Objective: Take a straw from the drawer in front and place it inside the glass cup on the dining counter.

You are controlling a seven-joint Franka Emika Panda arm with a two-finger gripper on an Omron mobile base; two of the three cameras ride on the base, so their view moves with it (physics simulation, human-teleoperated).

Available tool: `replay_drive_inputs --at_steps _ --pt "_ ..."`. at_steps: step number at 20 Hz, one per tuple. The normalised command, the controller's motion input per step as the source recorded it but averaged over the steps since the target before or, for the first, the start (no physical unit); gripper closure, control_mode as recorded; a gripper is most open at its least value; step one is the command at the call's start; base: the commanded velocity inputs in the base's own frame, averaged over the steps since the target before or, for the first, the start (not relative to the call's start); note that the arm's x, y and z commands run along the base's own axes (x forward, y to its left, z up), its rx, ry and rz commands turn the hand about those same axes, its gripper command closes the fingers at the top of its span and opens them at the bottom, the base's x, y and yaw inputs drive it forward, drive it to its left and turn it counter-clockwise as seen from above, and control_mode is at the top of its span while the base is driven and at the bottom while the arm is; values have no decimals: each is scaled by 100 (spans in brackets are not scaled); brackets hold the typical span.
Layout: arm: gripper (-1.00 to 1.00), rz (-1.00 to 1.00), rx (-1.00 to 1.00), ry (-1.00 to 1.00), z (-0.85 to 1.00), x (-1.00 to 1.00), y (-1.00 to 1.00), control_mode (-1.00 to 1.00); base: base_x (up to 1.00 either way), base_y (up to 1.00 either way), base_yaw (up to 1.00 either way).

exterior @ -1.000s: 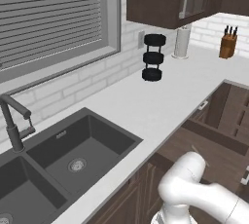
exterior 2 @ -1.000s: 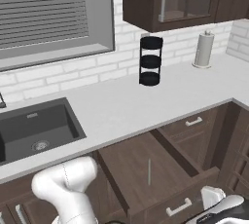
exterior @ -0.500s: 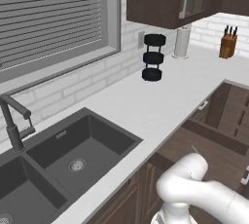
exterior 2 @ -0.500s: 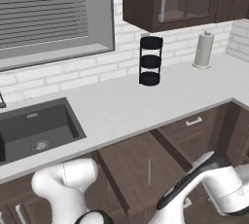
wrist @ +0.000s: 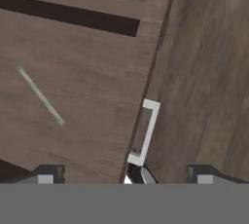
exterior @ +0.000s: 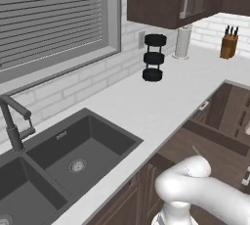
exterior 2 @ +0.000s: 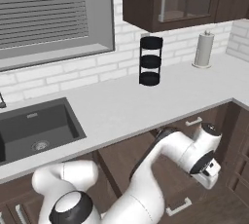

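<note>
The drawer [wrist: 92,72] stands pulled out under the white worktop, its dark-brown floor below my hand. The straw [wrist: 40,95] lies flat and slanted on that floor, a thin pale stick to the left of my gripper [wrist: 124,175]. The gripper is open, its fingertips [wrist: 46,174] wide apart with nothing held. The drawer's silver bar handle [wrist: 145,131] sits just ahead of the gripper. In the right base view my gripper [exterior 2: 210,172] hangs over the drawer [exterior 2: 121,158]. The left base view shows the straw [exterior: 196,149] in the drawer [exterior: 205,146]. The glass cup and dining counter are out of view.
A dark double sink [exterior: 73,155] with a faucet [exterior: 12,126] lies to the left in the white worktop [exterior 2: 146,103]. A black three-tier rack [exterior 2: 151,61], a paper towel roll [exterior 2: 203,49] and a knife block [exterior: 228,44] stand at the back. Another drawer handle [exterior 2: 193,121] is beside the open drawer.
My arm has stretched forward and up into the right base view, carrying the hand over the open drawer. The gripper has stayed open, and the straw has not moved.
</note>
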Motion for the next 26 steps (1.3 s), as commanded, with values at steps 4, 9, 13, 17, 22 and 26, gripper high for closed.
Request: replay_drive_inputs --at_steps 4,9,13,17,22,26 --pt "-100 11 -31 32 7 33 48 -100 0 0 0" --pt "-100 11 -37 38 -4 22 43 -100 0 0 0" --pt "-100 10 -38 29 -21 22 48 -100 0 0 0" --pt "-100 11 -19 16 -42 13 15 -100 0 0 0" --pt "-100 12 3 8 -43 11 0 -100 0 0 0" --pt "-100 16 8 10 -23 17 -1 -100 0 0 0"
